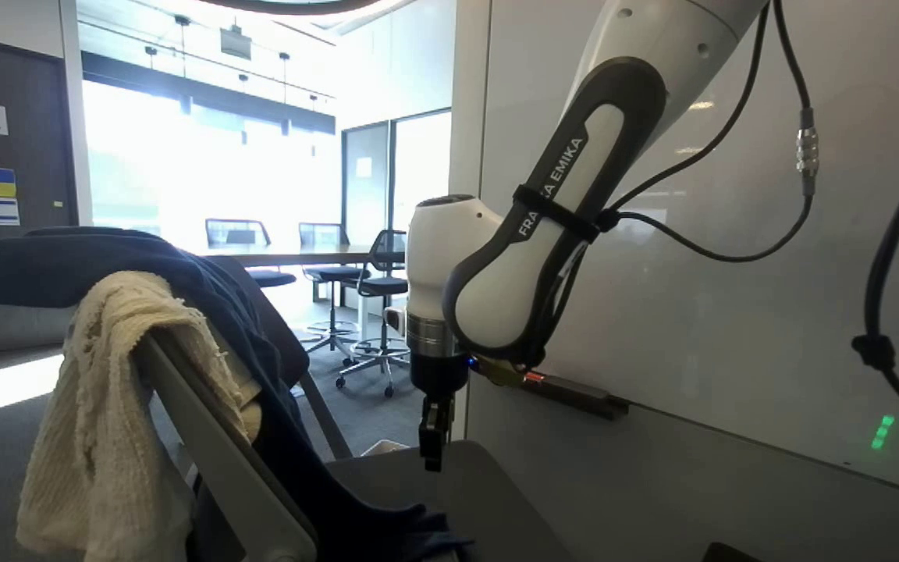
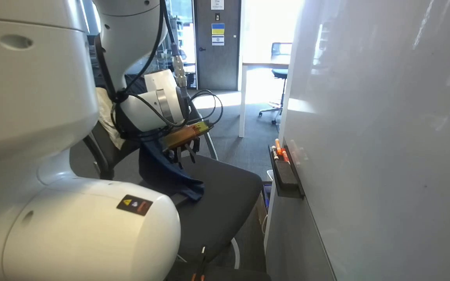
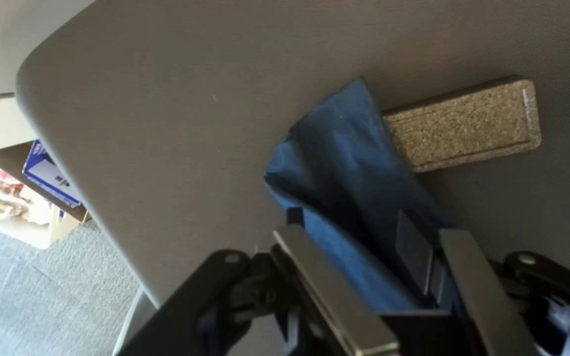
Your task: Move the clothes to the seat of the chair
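Note:
A dark blue garment (image 1: 332, 499) drapes over the chair back and runs down onto the chair seat (image 1: 488, 507). Its lower end lies on the seat (image 2: 225, 187), as the garment (image 2: 162, 168) shows in an exterior view. A cream cloth (image 1: 98, 421) hangs over the chair's back and side. My gripper (image 1: 432, 460) points down over the seat. In the wrist view my gripper (image 3: 352, 222) is open, its fingers apart over the blue garment (image 3: 349, 143), whose end lies beyond the fingertips. Whether the fingers touch the cloth I cannot tell.
A speckled brown block (image 3: 468, 128) lies on the seat, partly covered by the blue garment. A whiteboard (image 1: 730, 312) stands beside the chair; its tray (image 2: 290, 191) holds markers and an eraser. An open box (image 3: 42, 232) stands on the floor by the seat edge.

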Action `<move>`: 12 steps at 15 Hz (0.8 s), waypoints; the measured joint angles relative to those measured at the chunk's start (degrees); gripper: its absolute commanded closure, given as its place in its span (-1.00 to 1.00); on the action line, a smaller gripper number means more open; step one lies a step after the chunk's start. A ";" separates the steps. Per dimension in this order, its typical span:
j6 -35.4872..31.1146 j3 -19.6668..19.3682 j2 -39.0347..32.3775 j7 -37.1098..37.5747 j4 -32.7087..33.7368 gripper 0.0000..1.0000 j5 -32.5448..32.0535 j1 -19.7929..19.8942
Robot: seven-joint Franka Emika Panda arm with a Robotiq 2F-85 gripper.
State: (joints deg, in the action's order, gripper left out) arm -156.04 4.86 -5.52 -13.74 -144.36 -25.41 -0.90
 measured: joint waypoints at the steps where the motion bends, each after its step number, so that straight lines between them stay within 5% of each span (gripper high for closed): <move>1: 0.50 0.05 1.25 -0.70 0.19 -0.83 0.46 -0.20; 2: 1.20 0.36 2.84 -1.95 0.26 -1.00 2.43 -0.45; 7: 4.50 2.97 12.17 -2.80 0.57 -1.00 9.95 -4.84; 12: 6.20 5.64 17.77 -5.14 1.88 -1.00 22.25 -13.58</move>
State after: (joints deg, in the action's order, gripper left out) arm -149.84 10.50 12.24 -18.88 -142.48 -3.15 -14.48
